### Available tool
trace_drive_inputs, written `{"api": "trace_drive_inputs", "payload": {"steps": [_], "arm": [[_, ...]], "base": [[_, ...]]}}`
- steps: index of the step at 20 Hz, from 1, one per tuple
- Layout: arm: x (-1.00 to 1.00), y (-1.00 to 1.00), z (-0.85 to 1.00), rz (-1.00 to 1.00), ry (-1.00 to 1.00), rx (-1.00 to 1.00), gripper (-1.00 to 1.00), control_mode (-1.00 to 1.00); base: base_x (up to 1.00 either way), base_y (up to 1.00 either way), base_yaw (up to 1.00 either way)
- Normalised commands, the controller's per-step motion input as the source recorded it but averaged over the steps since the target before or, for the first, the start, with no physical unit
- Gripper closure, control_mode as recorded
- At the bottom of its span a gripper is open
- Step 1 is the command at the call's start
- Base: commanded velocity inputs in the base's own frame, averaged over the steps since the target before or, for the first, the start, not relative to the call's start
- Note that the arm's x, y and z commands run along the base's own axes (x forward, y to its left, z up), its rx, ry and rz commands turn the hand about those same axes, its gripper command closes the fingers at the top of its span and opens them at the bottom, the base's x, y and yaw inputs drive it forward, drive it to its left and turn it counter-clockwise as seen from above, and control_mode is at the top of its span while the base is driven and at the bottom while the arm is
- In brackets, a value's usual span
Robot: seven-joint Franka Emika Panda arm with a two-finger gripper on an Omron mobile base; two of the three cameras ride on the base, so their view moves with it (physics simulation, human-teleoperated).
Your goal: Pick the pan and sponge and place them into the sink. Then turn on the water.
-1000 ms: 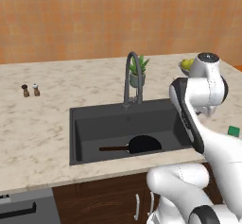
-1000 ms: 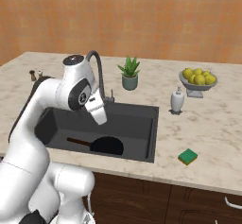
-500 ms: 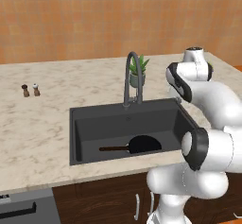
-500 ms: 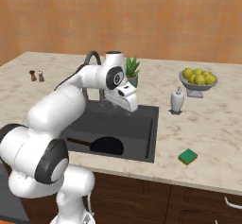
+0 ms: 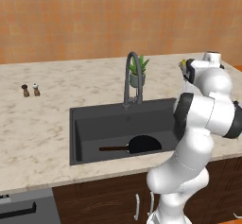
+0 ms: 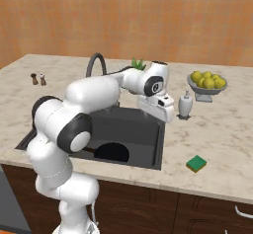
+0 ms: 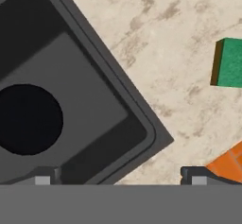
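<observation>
The black pan (image 6: 112, 151) lies on the floor of the dark-grey sink (image 6: 157, 149), its brown handle (image 5: 113, 148) pointing left; it also shows as the pan (image 5: 144, 144) and the pan (image 7: 28, 119). On the counter right of the sink, near the front edge, rests the green sponge (image 6: 196, 163), seen as the sponge (image 7: 230, 62) at the right edge of the hand view. My gripper (image 6: 163, 115) hangs open above the sink's right rim (image 7: 142, 119), fingertips (image 7: 45, 178) wide apart with nothing between them. No water runs from the arched faucet (image 5: 132, 76).
A soap dispenser (image 6: 185, 104) and a bowl of lemons (image 6: 206, 82) stand on the counter behind the sponge. A potted plant (image 5: 138, 72) sits behind the faucet. Two small shakers (image 5: 30, 90) stand far left. An orange tiled wall runs behind the marble counter (image 5: 38, 124).
The arm has swung to the right, from over the sink's middle to above its right rim, with the gripper staying open. The pan and sponge have not moved.
</observation>
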Motion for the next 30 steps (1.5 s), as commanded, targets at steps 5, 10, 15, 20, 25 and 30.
{"api": "trace_drive_inputs", "payload": {"steps": [5, 10, 15, 20, 25, 30], "arm": [[-0.11, -0.42, -0.33, 0.11, -0.02, 0.0, -1.0, -1.0], [-0.08, -0.49, -0.41, 0.11, -0.03, -0.01, -1.0, -1.0], [-0.22, -0.56, -0.42, 0.03, -0.1, 0.0, -1.0, -1.0], [-0.23, -0.28, -0.28, 0.0, -0.03, -0.01, -1.0, -1.0], [0.0, -0.07, -0.24, 0.0, -0.01, 0.0, -1.0, -1.0], [-0.11, -0.3, -0.22, 0.0, -0.03, 0.0, -1.0, -1.0]], "base": [[0.0, 0.0, 0.0], [0.0, 0.0, 0.0], [0.0, 0.0, 0.0], [0.0, 0.0, 0.0], [0.0, 0.0, 0.0], [0.0, 0.0, 0.0]]}}
